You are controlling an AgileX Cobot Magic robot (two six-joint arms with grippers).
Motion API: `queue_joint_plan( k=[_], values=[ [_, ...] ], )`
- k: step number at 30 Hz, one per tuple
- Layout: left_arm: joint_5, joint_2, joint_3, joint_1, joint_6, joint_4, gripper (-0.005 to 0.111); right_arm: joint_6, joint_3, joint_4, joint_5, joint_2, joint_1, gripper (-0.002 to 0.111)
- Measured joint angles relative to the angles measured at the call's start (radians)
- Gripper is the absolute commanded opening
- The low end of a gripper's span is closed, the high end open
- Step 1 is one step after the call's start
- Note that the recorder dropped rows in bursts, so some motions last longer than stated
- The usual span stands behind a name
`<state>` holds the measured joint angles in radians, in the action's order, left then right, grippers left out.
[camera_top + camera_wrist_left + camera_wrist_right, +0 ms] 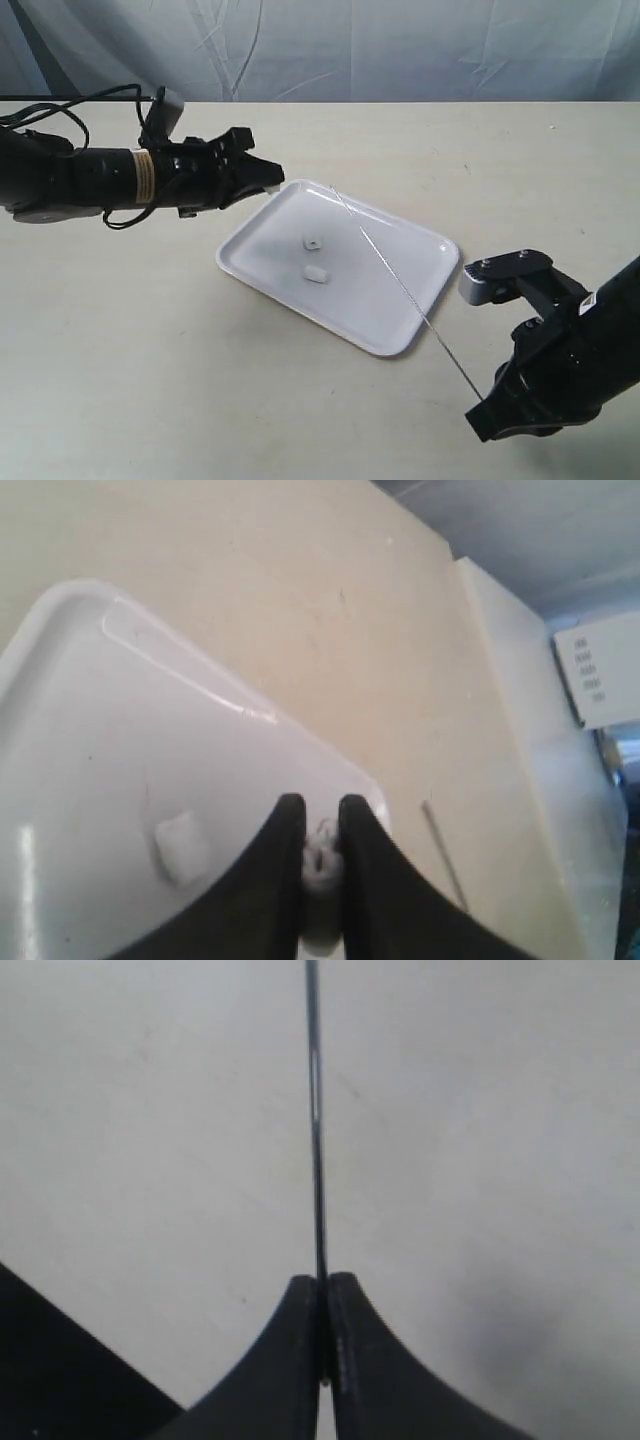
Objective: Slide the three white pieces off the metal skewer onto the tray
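Note:
The white tray [395,318] lies mid-table. Two white pieces [313,242] [316,272] rest on it, side by side near its left half. My left gripper [272,187] hovers at the tray's far left corner, shut on the third white piece [320,858]; one loose piece [180,845] shows beside its fingers. The metal skewer [400,285] slants bare over the tray, from its far edge down to my right gripper [482,405], which is shut on the skewer's near end [315,1110] off the tray's front right corner.
The beige table [130,330] surrounds the tray. A wrinkled blue-grey curtain [350,45] hangs behind the table's back edge. The left arm's cable [60,110] loops over the table's far left.

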<state>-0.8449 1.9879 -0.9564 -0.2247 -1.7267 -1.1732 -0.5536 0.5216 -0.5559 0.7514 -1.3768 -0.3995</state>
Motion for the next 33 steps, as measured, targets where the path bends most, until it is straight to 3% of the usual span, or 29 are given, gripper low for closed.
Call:
queue_joint_plan(
  k=[10, 15, 18, 27, 33],
  values=[
    [0.024, 0.09, -0.001, -0.063, 0.028, -0.119, 0.011, 0.0, 0.053, -0.041, -0.114, -0.002, 0.0, -0.001],
    [0.028, 0.127, -0.001, -0.092, 0.095, -0.084, 0.036, 0.0, 0.12, -0.049, -0.143, -0.022, 0.0, -0.001],
    [0.03, 0.13, -0.001, -0.101, 0.121, -0.057, 0.044, 0.004, 0.179, -0.053, -0.143, -0.082, 0.0, -0.001],
    [0.032, 0.13, -0.002, -0.103, 0.155, -0.052, 0.046, 0.019, 0.398, -0.055, -0.041, -0.342, 0.0, -0.001],
    [0.032, 0.105, -0.002, -0.047, 0.188, -0.097, 0.046, 0.053, 0.484, -0.034, 0.088, -0.459, 0.0, -0.001]
  ],
)
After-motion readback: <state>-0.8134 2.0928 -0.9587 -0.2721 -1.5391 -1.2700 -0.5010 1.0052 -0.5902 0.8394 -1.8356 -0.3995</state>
